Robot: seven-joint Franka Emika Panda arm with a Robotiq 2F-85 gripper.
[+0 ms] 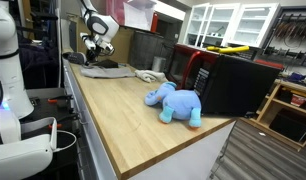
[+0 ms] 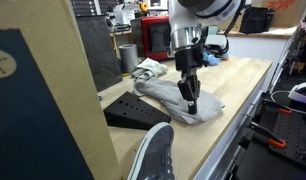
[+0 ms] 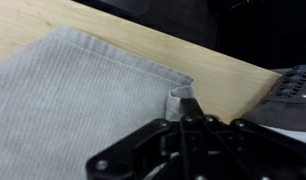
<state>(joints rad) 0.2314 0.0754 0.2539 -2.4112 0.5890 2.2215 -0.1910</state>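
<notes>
One tool [image 3: 183, 110], jaws fully together, pinching a raised fold of grey cloth [image 3: 73, 95] on the table [image 3: 33, 15].

Grey cloth [image 3: 83, 100]: finely ribbed weave, stitched hem along the edge. It lies mostly flat and rumpled on the wooden table [image 2: 243, 80], near the far end in an exterior view [image 1: 105, 68] and spread beside the table edge in an exterior view [image 2: 165, 98]. At the hem a small fold stands up, pinched between the closed fingers of the gripper [image 3: 183, 108].
</notes>
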